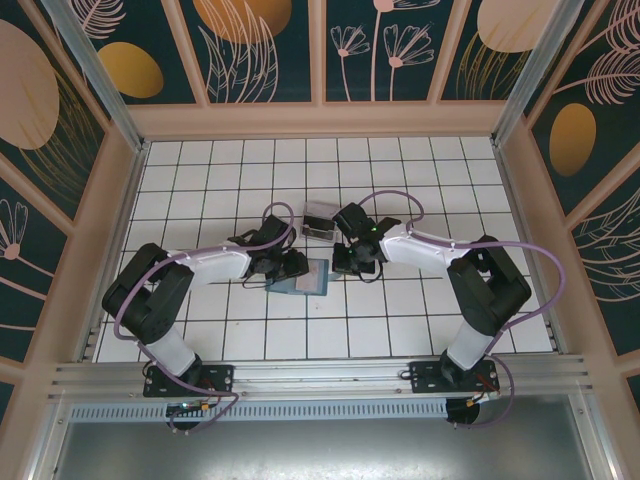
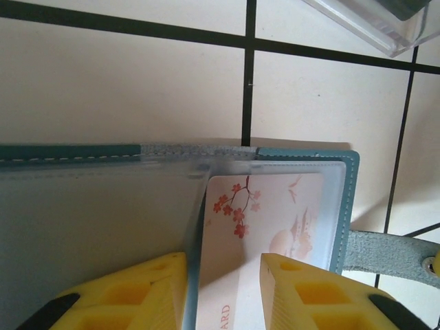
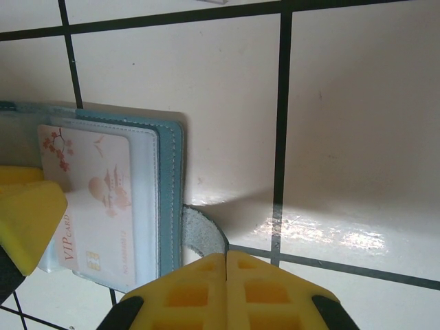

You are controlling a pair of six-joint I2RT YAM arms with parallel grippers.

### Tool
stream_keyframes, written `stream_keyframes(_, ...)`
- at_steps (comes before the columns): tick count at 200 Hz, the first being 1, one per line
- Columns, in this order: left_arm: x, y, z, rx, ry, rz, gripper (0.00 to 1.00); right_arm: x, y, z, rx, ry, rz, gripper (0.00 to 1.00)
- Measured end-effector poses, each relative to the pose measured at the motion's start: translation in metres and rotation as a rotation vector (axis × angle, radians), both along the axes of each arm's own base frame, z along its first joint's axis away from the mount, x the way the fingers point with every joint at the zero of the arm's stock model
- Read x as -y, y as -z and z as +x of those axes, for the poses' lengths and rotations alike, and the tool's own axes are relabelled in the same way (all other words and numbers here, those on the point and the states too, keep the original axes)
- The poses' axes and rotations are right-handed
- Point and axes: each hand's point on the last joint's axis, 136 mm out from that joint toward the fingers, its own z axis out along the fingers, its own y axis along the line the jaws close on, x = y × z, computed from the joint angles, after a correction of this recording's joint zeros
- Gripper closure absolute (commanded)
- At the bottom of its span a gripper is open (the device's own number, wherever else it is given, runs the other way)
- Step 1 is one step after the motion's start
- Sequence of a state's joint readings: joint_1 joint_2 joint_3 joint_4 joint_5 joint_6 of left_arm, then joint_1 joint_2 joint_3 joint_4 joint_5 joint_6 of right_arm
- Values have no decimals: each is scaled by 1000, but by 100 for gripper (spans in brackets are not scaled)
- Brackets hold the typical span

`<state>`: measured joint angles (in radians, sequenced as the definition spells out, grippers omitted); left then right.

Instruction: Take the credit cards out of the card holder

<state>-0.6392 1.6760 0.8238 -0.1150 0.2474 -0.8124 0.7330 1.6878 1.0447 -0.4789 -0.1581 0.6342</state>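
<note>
The teal card holder (image 1: 300,277) lies open on the white tiles between the two arms. In the left wrist view its teal rim (image 2: 302,152) frames frosted inner pockets, and a pale pink credit card (image 2: 275,220) with red blossoms sits in the right-hand pocket. My left gripper (image 2: 223,275) is open, its yellow fingers (image 2: 302,289) low over that card, one on each side of the card's left edge. From the right wrist, the same card (image 3: 93,199) shows in the card holder (image 3: 168,192). My right gripper (image 3: 226,256) is shut on the holder's grey strap (image 3: 199,230).
A clear plastic tray (image 1: 318,218) stands just behind the card holder, its corner showing from the left wrist (image 2: 371,24). Low walls ring the tiled floor, and a metal rail (image 1: 320,375) runs along its near edge.
</note>
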Motion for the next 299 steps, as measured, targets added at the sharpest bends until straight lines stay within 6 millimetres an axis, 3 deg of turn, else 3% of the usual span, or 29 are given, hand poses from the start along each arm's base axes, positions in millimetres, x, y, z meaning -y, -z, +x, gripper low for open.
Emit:
stream_keyframes(70, 5, 1, -2, 21, -1, -106, 71, 1, 1, 0, 1, 1, -6, 100)
stream_keyframes(164, 8, 1, -10, 29, 5, -227, 87, 16, 9, 4, -31, 31, -60, 100)
stream_keyframes(221, 10, 1, -14, 21, 11, -248, 94, 17, -8, 16, 17, 58, -95, 83)
stream_keyframes(275, 10, 1, -15, 15, 14, -254, 98, 1, -39, 20, 83, 60, -62, 79)
stream_keyframes(299, 10, 0, -15, 16, 13, -255, 98, -12, -43, 16, 81, 31, -24, 79)
